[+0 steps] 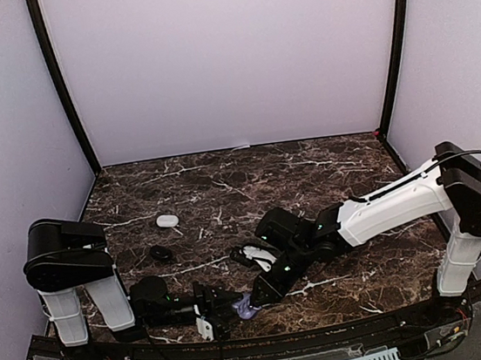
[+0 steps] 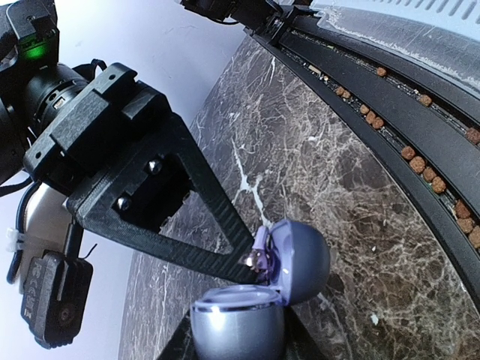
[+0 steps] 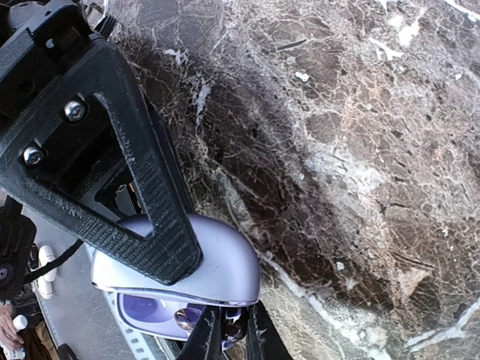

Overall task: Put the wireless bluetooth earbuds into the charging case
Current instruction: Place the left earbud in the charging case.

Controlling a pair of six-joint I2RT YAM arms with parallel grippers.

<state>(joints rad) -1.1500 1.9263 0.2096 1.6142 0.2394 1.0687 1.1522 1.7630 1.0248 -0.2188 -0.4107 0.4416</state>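
A purple charging case (image 1: 246, 308) hangs open just above the table's near edge. My left gripper (image 1: 225, 306) is shut on its rounded half (image 2: 236, 324), with dark fingers (image 2: 171, 348) on either side. The other half (image 2: 304, 259) stands open beside it. My right gripper (image 1: 254, 300) reaches in from the right. Its thin fingertips (image 3: 204, 341) are shut on a purple earbud (image 3: 237, 331) at the case's inner face (image 3: 142, 311). In the left wrist view that earbud (image 2: 264, 255) sits at the right finger's tip, against the open half.
A shut white case (image 1: 167, 220) lies at mid-left of the marble table (image 1: 310, 171). A small black object (image 1: 161, 253) lies nearer the left arm. A white object (image 1: 253, 254) shows beside the right arm's wrist. The black rail (image 1: 330, 336) runs along the near edge.
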